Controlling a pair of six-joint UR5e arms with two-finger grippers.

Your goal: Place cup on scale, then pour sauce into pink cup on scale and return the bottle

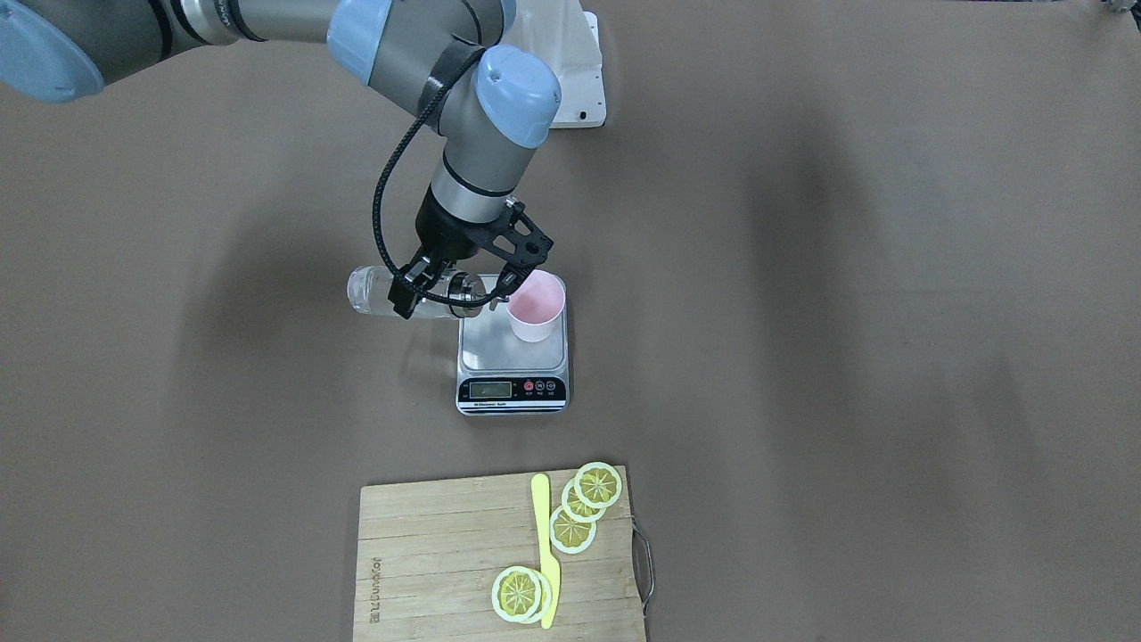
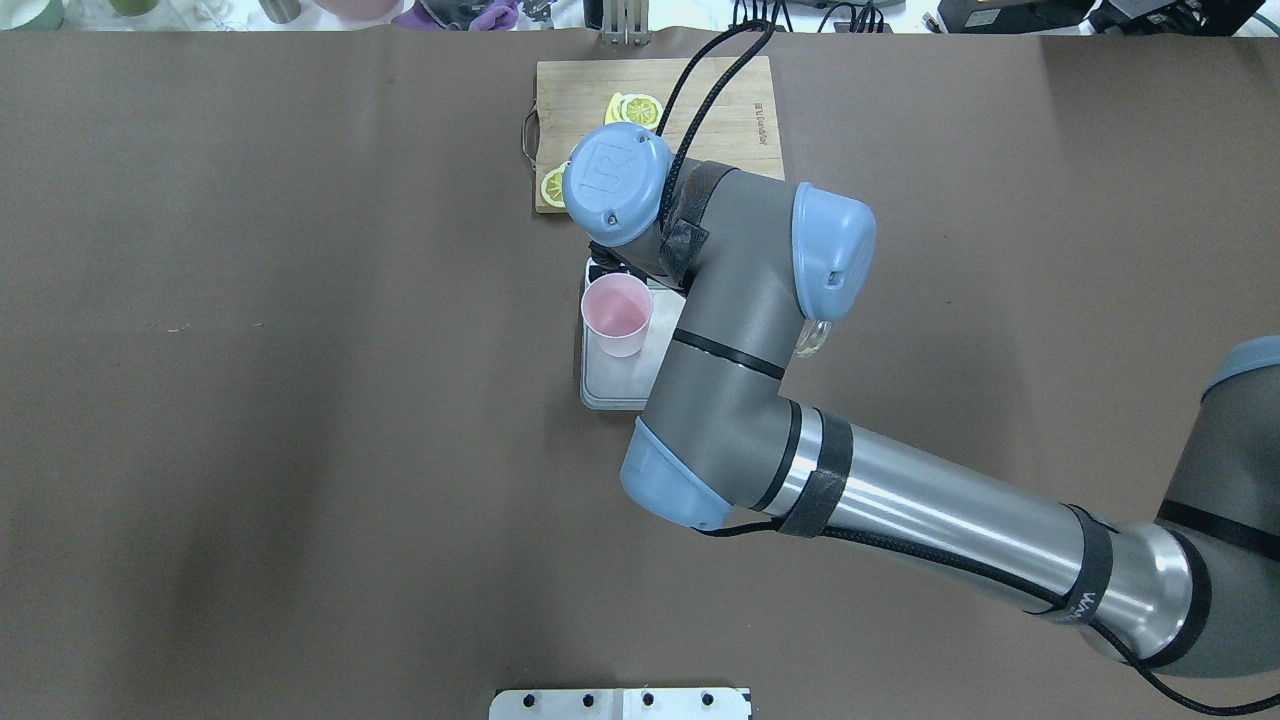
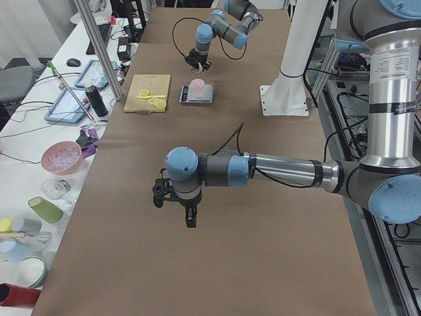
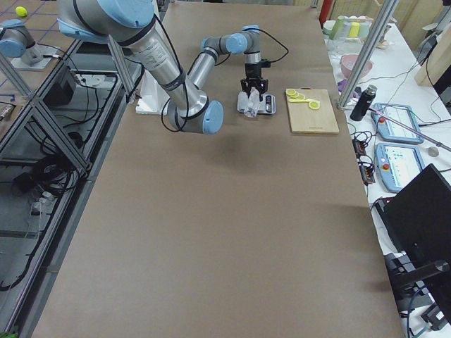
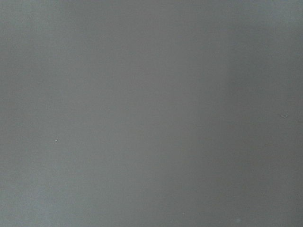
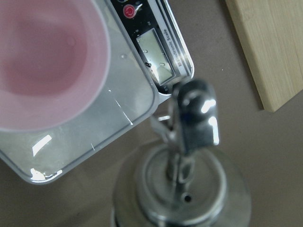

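right gripper (image 1: 426,287) clenched on the bottle (image 1: 367,291), held near-flat w/ spout just right of the cup (image 1: 537,308) on left side of the scale (image 1: 486,343); pouring step, prob needs spout moved over cup mouth & tipped more; left gripper (image 3: 174,201) well apart, state can't tell.

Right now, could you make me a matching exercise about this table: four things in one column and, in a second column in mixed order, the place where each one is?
Things
1. cup
2. bottle
3. lemon slices
4. left gripper

Places
a. on the wooden board
b. standing on the scale
c. above bare table, far from the scale
d. held on its side in the right gripper

Pairs: 1-b, 2-d, 3-a, 4-c
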